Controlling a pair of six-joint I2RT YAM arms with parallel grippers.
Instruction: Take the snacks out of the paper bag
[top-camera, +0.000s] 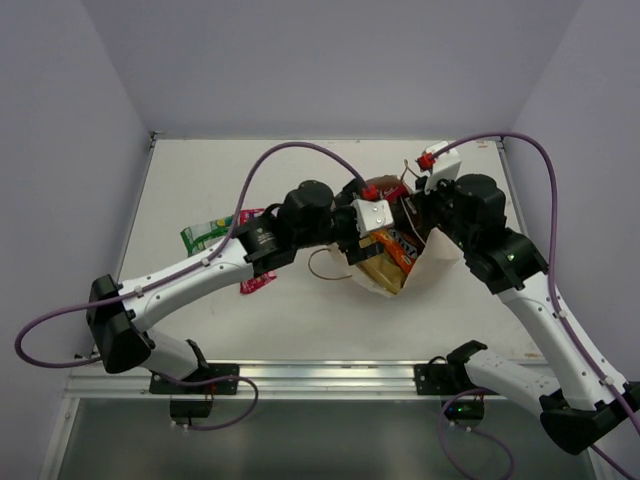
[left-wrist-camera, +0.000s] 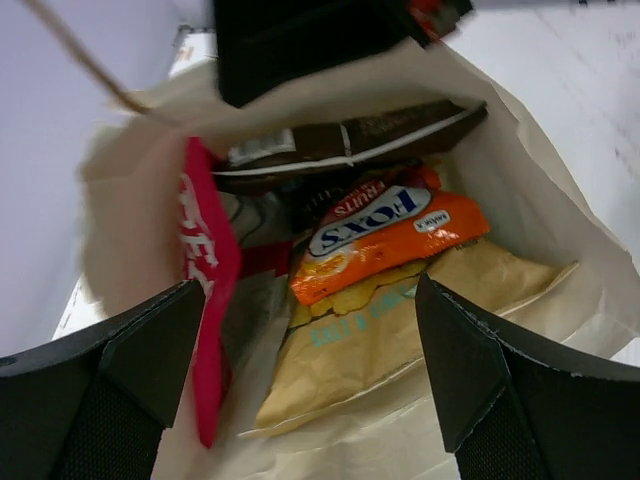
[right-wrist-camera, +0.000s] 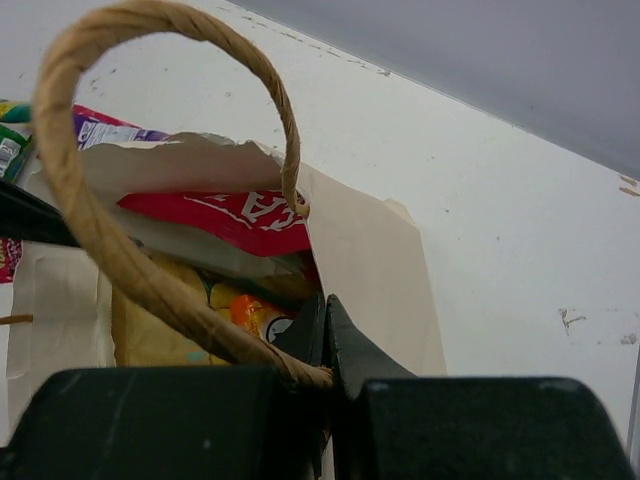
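**Bag mouth inspection: left gripper spread, right gripper clamped on rim**

Left wrist view. Nearest the lens, the left gripper (left-wrist-camera: 310, 300) stands with its two black fingers (left-wrist-camera: 135, 370) spread wide and nothing held between them. Directly beyond the fingertips is the open mouth of the paper bag (left-wrist-camera: 545, 200). Four snacks are counted inside:
- One tan-yellow chip bag (left-wrist-camera: 400, 335) lies lowest, between the fingers.
- One orange packet (left-wrist-camera: 390, 235) lies on top of it.
- One brown packet (left-wrist-camera: 350, 140) lies farther beyond, across the back.
- One red-pink packet (left-wrist-camera: 205, 300) stands on edge, just beside one finger.

A silvery patch behind the red-pink packet cannot be identified.

Right wrist view. The right gripper (right-wrist-camera: 325, 325) is pinched tight on the bag's rim, at the root of one string handle (right-wrist-camera: 95, 215) that loops up above the fingers. The red-pink, tan-yellow and orange packets show just past the fingertips, inside the bag. Beyond the bag, on the table (right-wrist-camera: 520, 200), lie one purple packet (right-wrist-camera: 110, 130) and the edge of one green packet (right-wrist-camera: 10, 155).

Top view. Both grippers meet at the bag, which lies mid-table. A second handle (top-camera: 315, 270) rests on the table beside the left wrist. The green packet lies well behind the left gripper, beside the forearm. Pink packet (top-camera: 257, 283) material shows on both sides of that forearm. Whether it is one packet or two cannot be told.
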